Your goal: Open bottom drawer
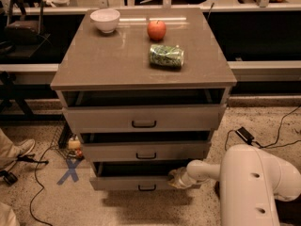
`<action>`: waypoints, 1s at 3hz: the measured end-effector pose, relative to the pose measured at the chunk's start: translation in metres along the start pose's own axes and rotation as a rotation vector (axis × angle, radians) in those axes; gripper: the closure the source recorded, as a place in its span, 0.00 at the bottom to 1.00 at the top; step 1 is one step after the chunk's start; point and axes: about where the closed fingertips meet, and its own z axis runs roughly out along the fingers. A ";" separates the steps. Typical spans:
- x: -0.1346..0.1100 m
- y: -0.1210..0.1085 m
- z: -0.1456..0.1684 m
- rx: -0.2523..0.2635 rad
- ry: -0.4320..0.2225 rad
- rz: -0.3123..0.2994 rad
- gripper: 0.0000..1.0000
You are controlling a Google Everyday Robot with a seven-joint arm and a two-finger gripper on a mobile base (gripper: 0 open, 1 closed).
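The bottom drawer (117,182) is the lowest of three grey-beige fronts, with a small black bar handle (147,188) at its centre. It stands pulled out a little, with a dark gap above its front. My gripper (174,178) is at the drawer's top right edge, at the end of my white arm (254,182), which reaches in from the lower right. It is to the right of the handle.
The middle drawer (146,150) and top drawer (143,117) sit above, each slightly out. On the cabinet top are a white bowl (105,20), a red apple (156,30) and a green can (166,56). Cables and a blue X mark (69,171) lie on the floor at left.
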 end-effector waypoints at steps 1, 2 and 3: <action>0.000 0.000 0.000 0.000 0.000 0.000 0.30; -0.001 0.002 0.001 -0.003 -0.001 0.000 0.06; -0.001 0.003 0.002 -0.005 -0.001 0.000 0.00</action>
